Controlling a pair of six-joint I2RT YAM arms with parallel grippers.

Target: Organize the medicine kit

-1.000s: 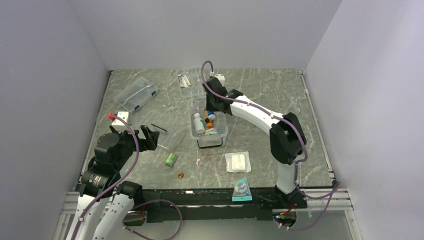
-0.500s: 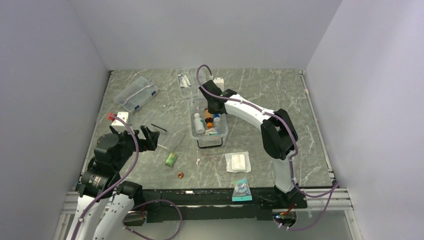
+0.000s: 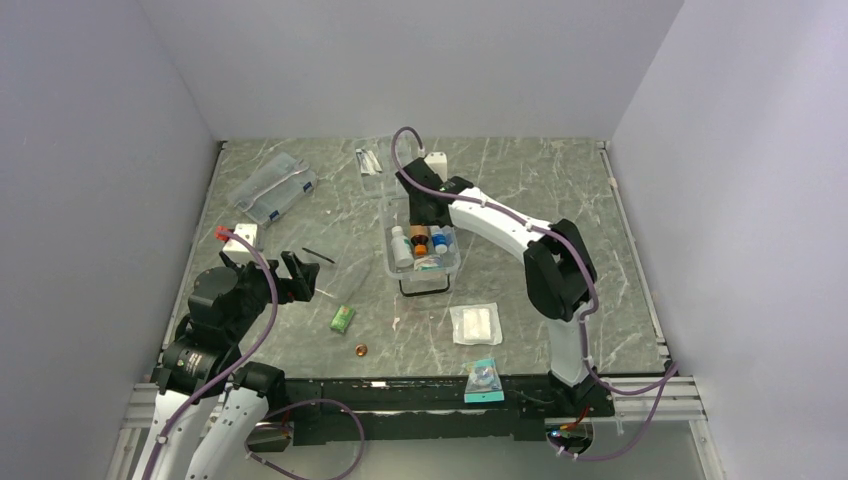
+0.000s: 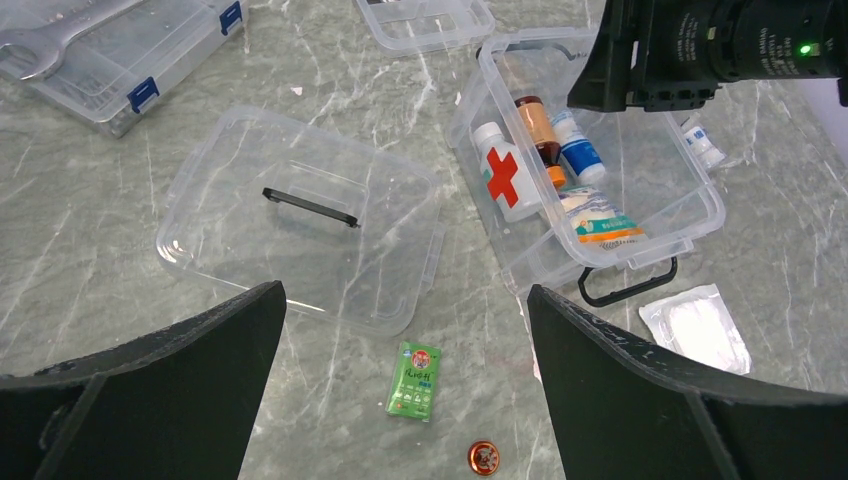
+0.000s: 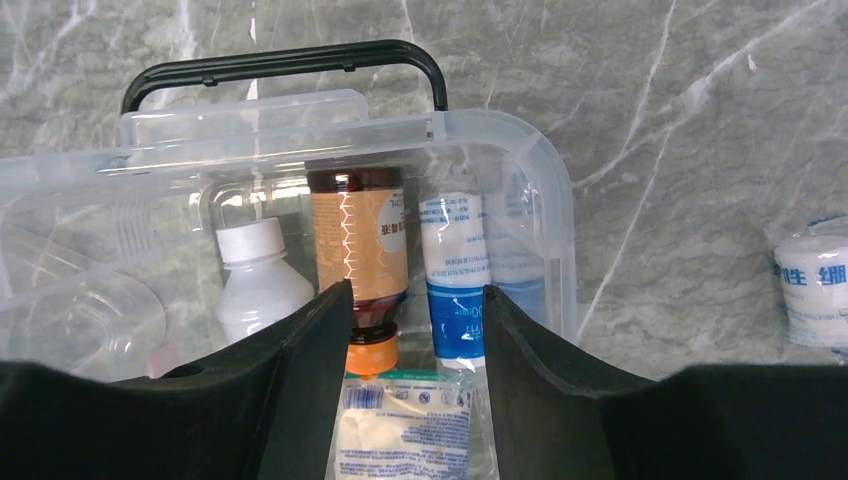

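The medicine kit [image 3: 452,262] is a clear tub with a dark handle [image 5: 285,62], standing lidless at mid-table. Inside lie a white bottle [image 5: 262,280], a brown bottle with an orange cap [image 5: 358,255], a blue-and-white tube [image 5: 455,290] and a sealed dressing packet [image 5: 405,430]. My right gripper [image 5: 417,300] hangs over the tub's far end [image 3: 425,215], open, holding nothing. The clear lid [image 4: 300,220] lies flat to the tub's left. My left gripper [image 4: 405,300] stands wide open and empty above the table near the lid [image 3: 300,277].
A green sachet [image 4: 414,380] and a small red tin [image 4: 483,457] lie in front of the lid. A gauze packet [image 3: 475,323] and a teal packet [image 3: 484,381] lie near the front. A flat blue-latched case [image 3: 272,187] sits far left. A bandage roll [image 5: 812,290] lies beside the tub.
My right gripper dipped into the tub's far end and opened from shut. The blue-and-white tube now lies beside the brown bottle. The tub shifted slightly. The left arm stayed still.
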